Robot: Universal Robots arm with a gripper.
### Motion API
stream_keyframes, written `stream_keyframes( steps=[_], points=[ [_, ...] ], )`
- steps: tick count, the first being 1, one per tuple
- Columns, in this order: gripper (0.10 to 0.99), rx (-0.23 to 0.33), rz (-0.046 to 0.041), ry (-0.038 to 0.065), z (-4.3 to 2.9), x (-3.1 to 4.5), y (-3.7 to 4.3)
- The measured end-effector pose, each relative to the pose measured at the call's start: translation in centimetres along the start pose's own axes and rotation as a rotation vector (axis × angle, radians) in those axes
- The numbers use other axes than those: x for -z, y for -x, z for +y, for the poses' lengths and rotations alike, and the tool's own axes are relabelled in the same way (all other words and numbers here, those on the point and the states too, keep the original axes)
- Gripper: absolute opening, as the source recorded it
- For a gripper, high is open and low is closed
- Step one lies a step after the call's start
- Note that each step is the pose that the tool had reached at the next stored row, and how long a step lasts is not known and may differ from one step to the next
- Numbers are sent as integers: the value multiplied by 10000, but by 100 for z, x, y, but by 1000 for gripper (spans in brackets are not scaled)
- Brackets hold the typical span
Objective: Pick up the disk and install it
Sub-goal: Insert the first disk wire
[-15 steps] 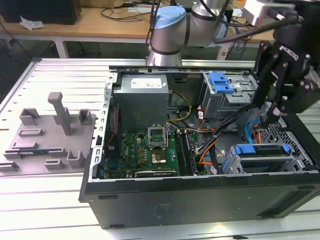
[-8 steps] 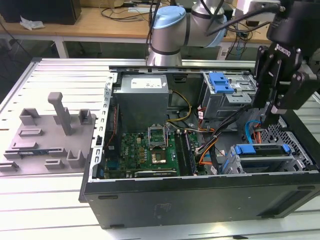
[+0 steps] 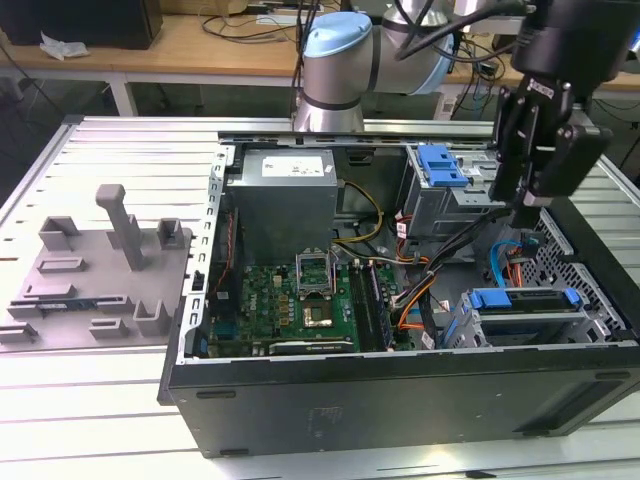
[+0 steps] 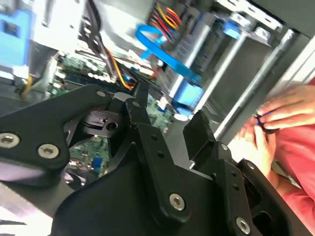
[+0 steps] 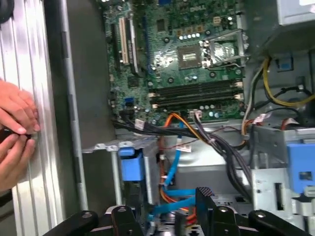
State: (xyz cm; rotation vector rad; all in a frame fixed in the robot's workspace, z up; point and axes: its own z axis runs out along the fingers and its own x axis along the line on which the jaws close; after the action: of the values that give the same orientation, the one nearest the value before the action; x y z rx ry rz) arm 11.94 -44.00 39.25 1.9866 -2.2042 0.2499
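Note:
The disk lies in the lower drive bay at the case's front corner, on the exterior view's right. Its blue bracket runs along its upper edge. My gripper hangs above that bay, clear of the disk. In the second wrist view the gripper stands open, its black fingers apart with nothing between them. Beyond them shows the bracket's blue end. The first wrist view has the same blue end beside the bay and both fingertips.
The open computer case holds a green motherboard, a grey power supply and an upper drive cage with a blue latch. Loose cables cross to the bays. A grey fixture lies left. A person's hands rest outside the case wall.

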Motion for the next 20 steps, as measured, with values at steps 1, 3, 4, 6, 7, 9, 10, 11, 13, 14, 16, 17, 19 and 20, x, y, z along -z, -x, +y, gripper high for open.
stream_keyframes(
  steps=[1, 3, 4, 6, 7, 9, 10, 11, 13, 14, 16, 17, 19, 20],
  points=[
    [561, 4, 123, 6, -21, -1, 36],
    [561, 9, 470, 6, -75, -3, 74],
    [561, 8, 638, -5, -106, -2, 83],
    [561, 6, 1103, -44, -199, -1, 110],
    [561, 4, 1278, -56, -239, 0, 129],
    [482, 5, 1580, -73, -314, 0, 179],
    [408, 5, 1801, -85, -370, 0, 225],
    [408, 5, 1959, -96, -413, -1, 275],
    [408, 4, 2006, -101, -421, -17, 342],
    [408, -13, 2008, -94, -417, -39, 383],
    [408, -76, 2007, -72, -414, -75, 417],
    [408, -113, 2009, -59, -411, -96, 439],
    [408, -130, 2015, -55, -409, -114, 466],
    [408, -136, 2018, -55, -408, -122, 481]
  ],
)
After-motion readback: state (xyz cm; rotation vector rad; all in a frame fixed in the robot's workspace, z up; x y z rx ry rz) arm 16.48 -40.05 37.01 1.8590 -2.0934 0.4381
